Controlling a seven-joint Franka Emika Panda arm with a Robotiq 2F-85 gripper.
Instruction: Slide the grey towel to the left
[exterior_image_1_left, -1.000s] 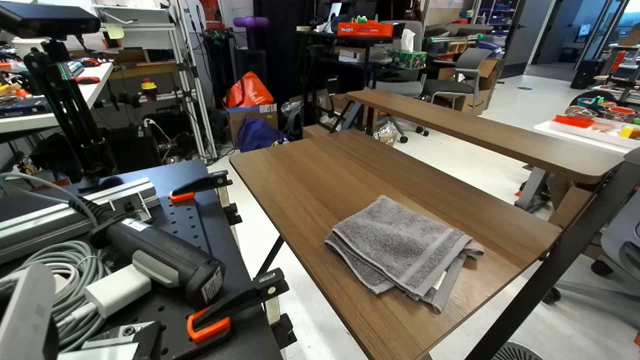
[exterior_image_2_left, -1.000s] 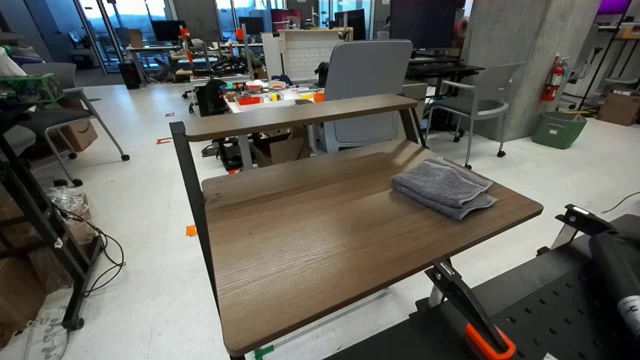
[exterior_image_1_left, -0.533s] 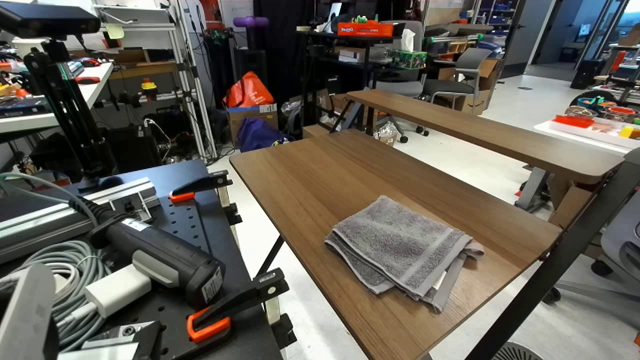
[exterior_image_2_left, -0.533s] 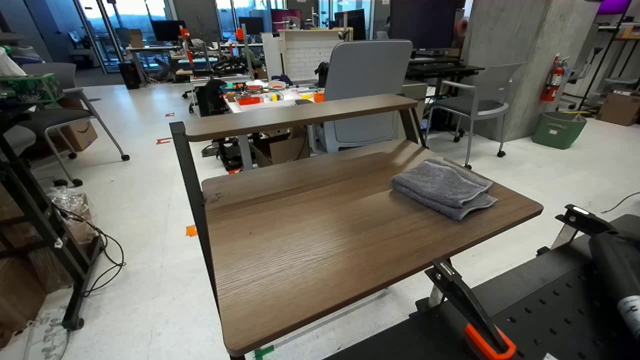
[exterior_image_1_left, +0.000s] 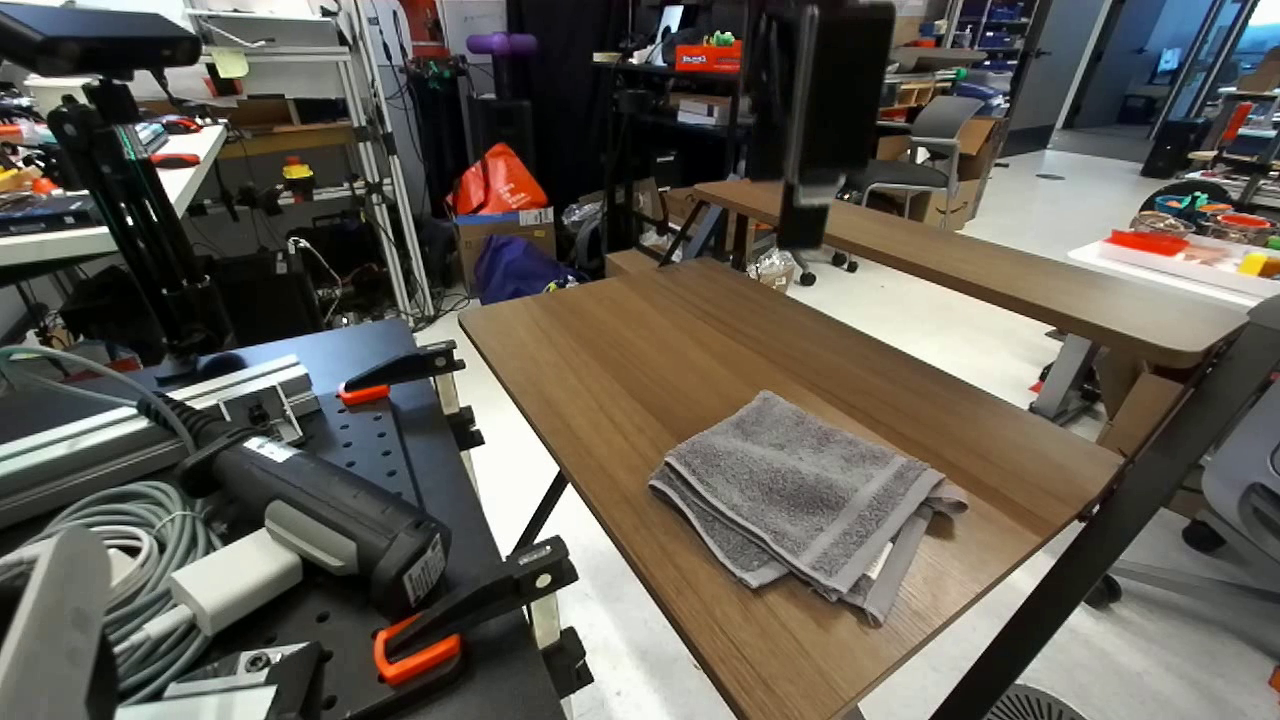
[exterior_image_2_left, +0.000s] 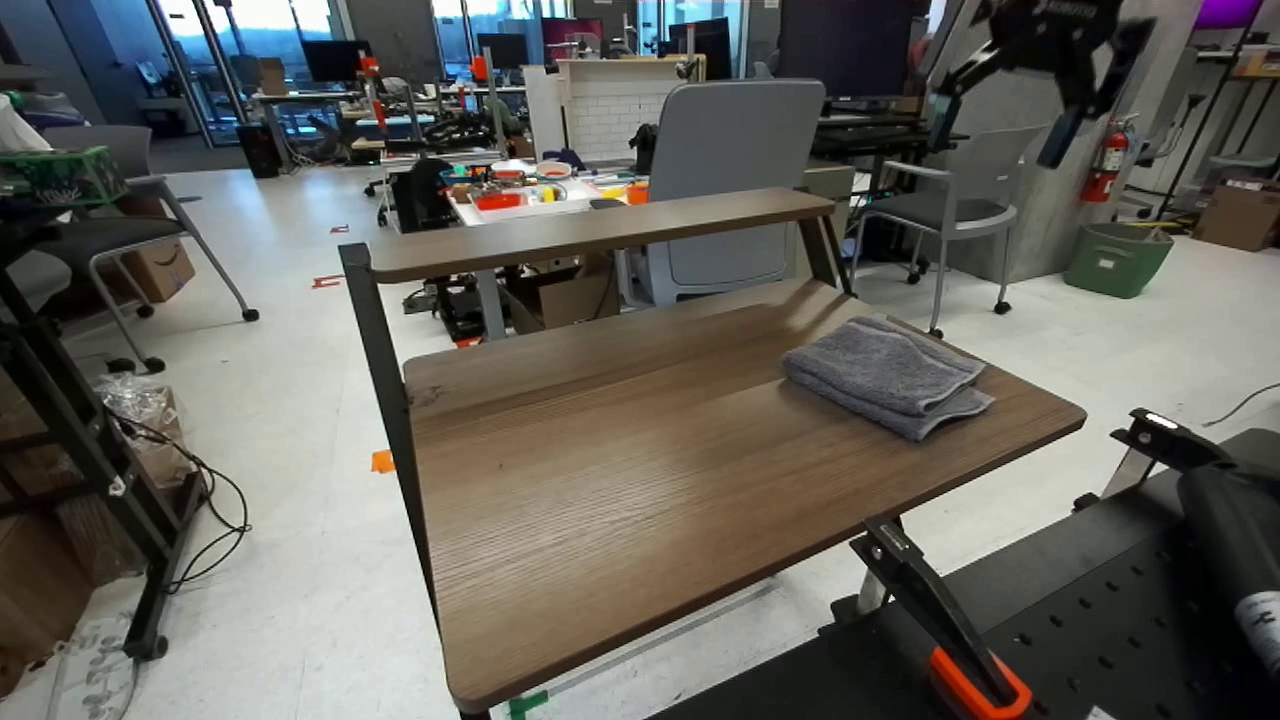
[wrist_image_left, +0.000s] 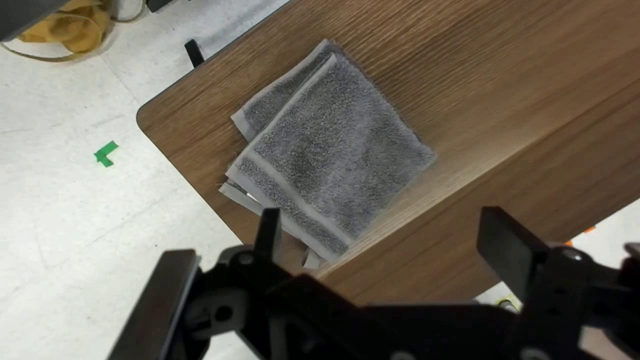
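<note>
The grey towel (exterior_image_1_left: 800, 490) lies folded on the brown wooden tabletop (exterior_image_1_left: 620, 350), toward one end of it. It also shows in an exterior view (exterior_image_2_left: 880, 375) near the table's right end, and in the wrist view (wrist_image_left: 335, 145). My gripper (exterior_image_2_left: 1000, 135) is open and empty, high above and apart from the towel. In an exterior view it shows edge-on, hanging at the top (exterior_image_1_left: 803, 220). In the wrist view the two fingers (wrist_image_left: 382, 225) are wide apart, and the left finger overlaps the towel's lower edge in the picture.
A raised wooden shelf (exterior_image_2_left: 600, 235) runs along one long side of the table on dark posts (exterior_image_2_left: 385, 400). A black bench (exterior_image_1_left: 360, 440) with orange-tipped clamps (exterior_image_1_left: 420, 655) and a dark handheld device (exterior_image_1_left: 310, 500) stands beside the table. A grey chair (exterior_image_2_left: 735, 180) is behind the shelf.
My gripper has come into view at the top of both exterior views, where it was not seen before. The towel has not moved.
</note>
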